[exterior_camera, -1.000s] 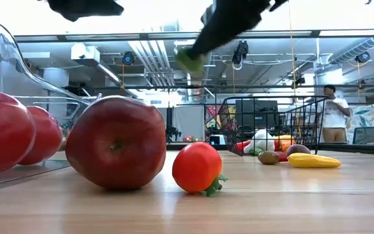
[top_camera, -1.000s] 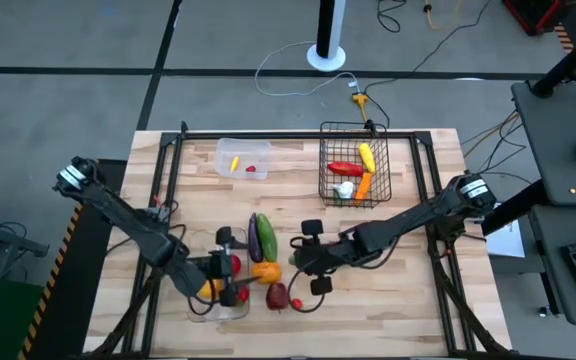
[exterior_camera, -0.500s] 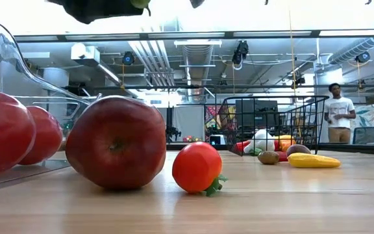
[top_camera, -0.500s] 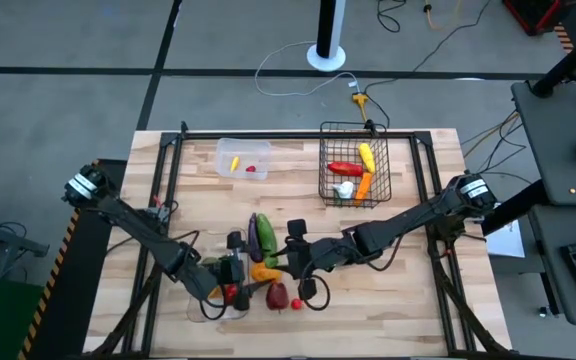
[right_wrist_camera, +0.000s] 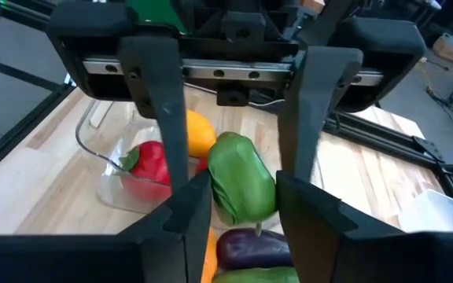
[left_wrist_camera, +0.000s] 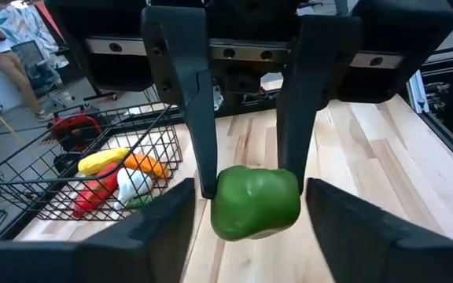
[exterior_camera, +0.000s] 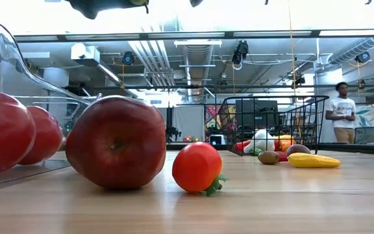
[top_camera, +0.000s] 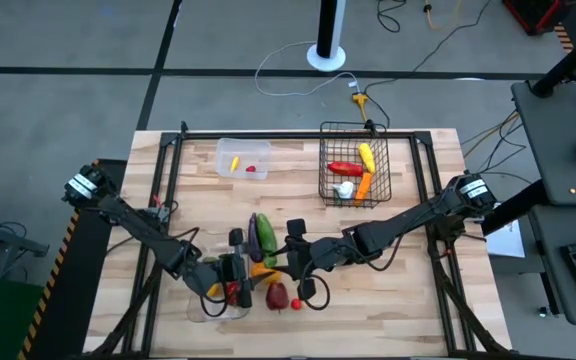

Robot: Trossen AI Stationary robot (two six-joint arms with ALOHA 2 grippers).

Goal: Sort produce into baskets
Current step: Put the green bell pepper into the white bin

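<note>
- I see the right jaw closed and the left jaw still closing on one green pepper (left_wrist_camera: 255,201) above the table (top_camera: 408,300), a handover at about 6 o'clock of centre: left gripper (left_wrist_camera: 250,189), right gripper (right_wrist_camera: 234,192).
- My worry: if both let go or pull together, the pepper drops or tears free.
- No readable brands or writing.

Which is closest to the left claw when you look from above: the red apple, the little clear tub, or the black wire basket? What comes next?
From the left gripper in the high view:
1. Red apple, right beside it near the front edge.
2. Clear tub, toward the back on the left.
3. Wire basket, toward the back on the right, farthest.
</note>
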